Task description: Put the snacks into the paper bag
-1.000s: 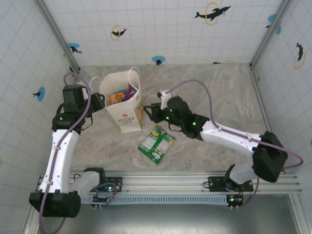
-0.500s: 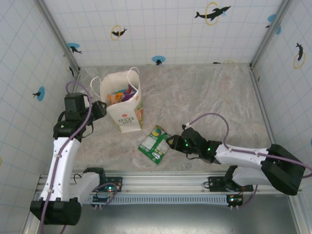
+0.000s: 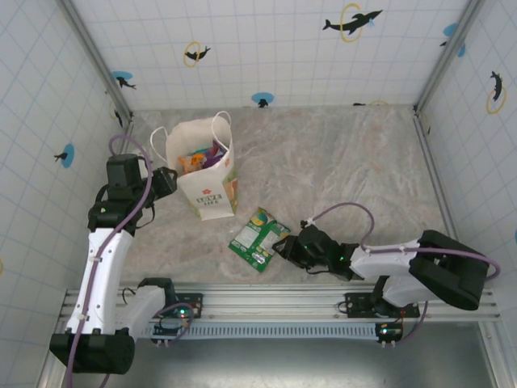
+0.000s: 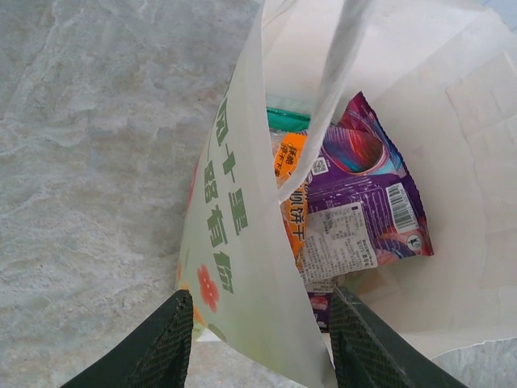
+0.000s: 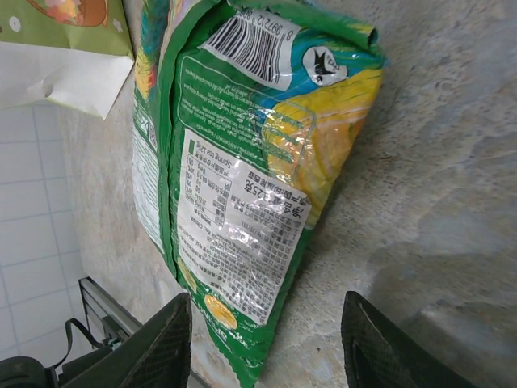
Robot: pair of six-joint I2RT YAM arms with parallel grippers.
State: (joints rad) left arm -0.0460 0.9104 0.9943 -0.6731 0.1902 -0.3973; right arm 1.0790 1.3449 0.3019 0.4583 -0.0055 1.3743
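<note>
1. Snacks, in the top view: one flat, glossy green packet [image 3: 258, 238] lies on the grey marbled worktop [image 3: 347, 153]. It is near the upright cream-white paper bag [image 3: 212, 192] with the flower print, and other packets are already inside the bag. The right gripper [image 3: 284, 247] is low, just beside the green packet. The left gripper [image 3: 166, 181] is at the bag's left side.
2. Left wrist view: the left gripper [image 4: 262, 347] is released, with one finger outside the paper bag [image 4: 234, 267] and one inside, not pinching the wall. A purple packet [image 4: 363, 202] and an orange packet [image 4: 291, 202] lean inside. The paper wall looks thin and easy to bend.
3. Right wrist view: the right gripper [image 5: 266, 301] is released and grasps nothing; the near end of the green packet [image 5: 242, 178] lies between its fingers. The packet looks light, puffed and slippery, and I judge its contents crushable. The best hold is probably a gentle pinch across this narrow end, near the flat seam.
</note>
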